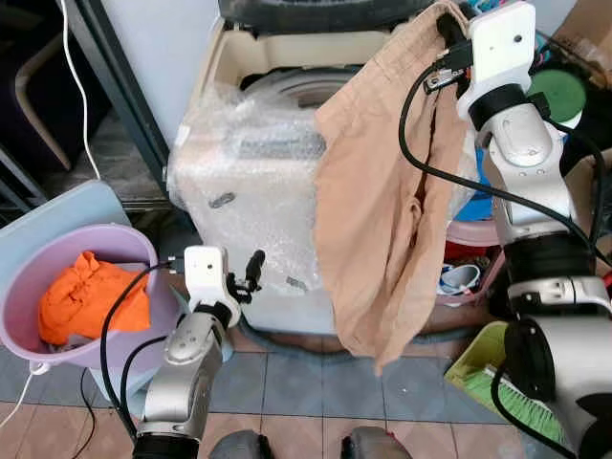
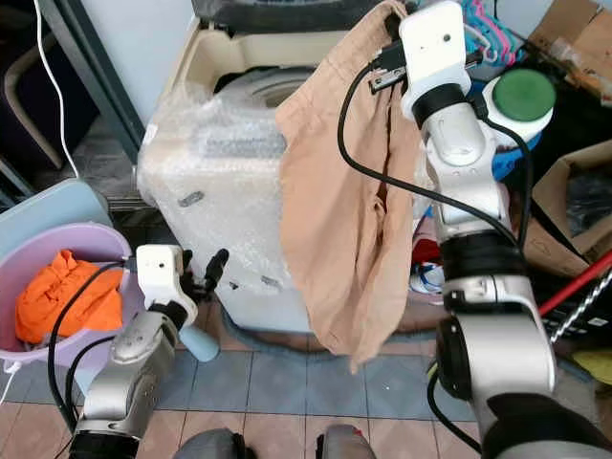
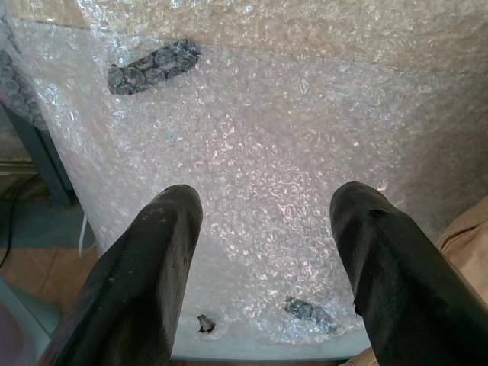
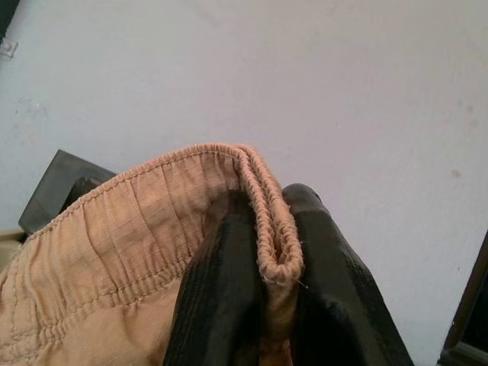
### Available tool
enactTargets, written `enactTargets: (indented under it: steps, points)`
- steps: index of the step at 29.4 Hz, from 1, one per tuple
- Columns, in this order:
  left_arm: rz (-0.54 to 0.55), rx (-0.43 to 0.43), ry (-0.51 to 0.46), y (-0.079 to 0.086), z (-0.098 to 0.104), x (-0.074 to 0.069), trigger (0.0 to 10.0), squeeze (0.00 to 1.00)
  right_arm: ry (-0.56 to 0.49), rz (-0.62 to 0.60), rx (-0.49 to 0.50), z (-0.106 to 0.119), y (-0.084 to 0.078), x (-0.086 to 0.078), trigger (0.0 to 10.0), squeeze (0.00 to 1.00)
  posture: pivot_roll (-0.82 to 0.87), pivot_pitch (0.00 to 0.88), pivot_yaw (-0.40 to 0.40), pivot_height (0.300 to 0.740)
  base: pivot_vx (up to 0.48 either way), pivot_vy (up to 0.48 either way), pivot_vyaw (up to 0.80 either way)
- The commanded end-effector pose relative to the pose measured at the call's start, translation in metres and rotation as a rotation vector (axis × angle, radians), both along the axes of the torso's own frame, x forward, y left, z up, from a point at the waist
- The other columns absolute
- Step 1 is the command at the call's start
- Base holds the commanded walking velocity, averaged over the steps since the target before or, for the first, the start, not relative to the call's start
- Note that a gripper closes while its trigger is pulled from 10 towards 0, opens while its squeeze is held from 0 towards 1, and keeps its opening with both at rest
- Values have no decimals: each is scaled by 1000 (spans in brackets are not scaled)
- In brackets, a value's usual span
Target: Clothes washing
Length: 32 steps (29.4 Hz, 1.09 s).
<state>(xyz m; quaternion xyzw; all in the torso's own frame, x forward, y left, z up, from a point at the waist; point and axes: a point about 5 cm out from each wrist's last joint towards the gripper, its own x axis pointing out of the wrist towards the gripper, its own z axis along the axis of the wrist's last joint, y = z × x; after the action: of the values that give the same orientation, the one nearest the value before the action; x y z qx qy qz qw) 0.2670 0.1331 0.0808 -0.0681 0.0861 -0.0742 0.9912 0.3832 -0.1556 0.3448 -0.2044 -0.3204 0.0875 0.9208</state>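
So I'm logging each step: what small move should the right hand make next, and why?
Probably carry the tan pants left over the washer's open tub, then lower. The right hand pinches the waistband, and the cloth hangs in front of the washer.

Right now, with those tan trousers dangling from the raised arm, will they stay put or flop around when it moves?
Probably flop: the tan trousers hang limp in loose folds from the right gripper, which pinches only the elastic waistband. They look light, so a swing seems likely. The hem hangs below the washing machine rim and may drag.
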Motion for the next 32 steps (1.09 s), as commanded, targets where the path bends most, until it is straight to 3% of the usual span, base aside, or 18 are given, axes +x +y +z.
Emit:
enactTargets:
  steps: [1, 9, 11, 13, 16, 18, 20, 22, 28, 32]
  points:
    - [40, 16, 25, 10, -2, -1, 10000, 0, -50, 81, -27, 20, 17, 0, 10000, 0, -77, 83, 35, 740, 262, 0, 0]
    - [57, 20, 24, 10, -1, -2, 10000, 0, -55, 189, -25, 51, 30, 7, 10000, 0, -54, 79, 22, 740, 33, 0, 0]
    - [60, 24, 28, 11, -2, -3, 10000, 0, -79, 181, -34, 58, 31, 7, 10000, 0, -48, 78, 21, 740, 0, 0, 0]
    - [63, 27, 37, 13, -2, -3, 10000, 0, -136, 137, -41, 78, 34, 6, 10000, 0, -49, 78, 23, 740, 0, 0, 0]
    - [59, 34, 42, 12, -3, -3, 10000, 0, -158, 108, 13, 96, 34, 4, 10000, 0, -45, 71, 21, 740, 0, 0, 0]
    - [56, 36, 40, 11, -3, -2, 10000, 0, -135, 101, -10, 96, 42, 6, 10000, 0, -42, 68, 19, 740, 0, 0, 0]
    - [55, 35, 36, 9, -2, -1, 10000, 0, -126, 72, -135, 84, 56, 10, 10000, 0, -29, 63, 11, 740, 0, 0, 0]
    - [56, 34, 34, 8, -1, -1, 10000, 0, -145, 43, -166, 86, 61, 10, 10000, 0, -25, 61, 6, 740, 0, 0, 0]
    - [68, 34, 30, 7, -2, -5, 10000, 0, -187, -21, -71, 114, 61, 4, 10000, 0, 0, 57, -22, 740, 0, 0, 0]
    - [85, 33, 24, 7, 0, -7, 10000, 0, -88, 9, -100, 93, 66, 13, 10000, 0, 33, 60, -45, 740, 0, 0, 0]
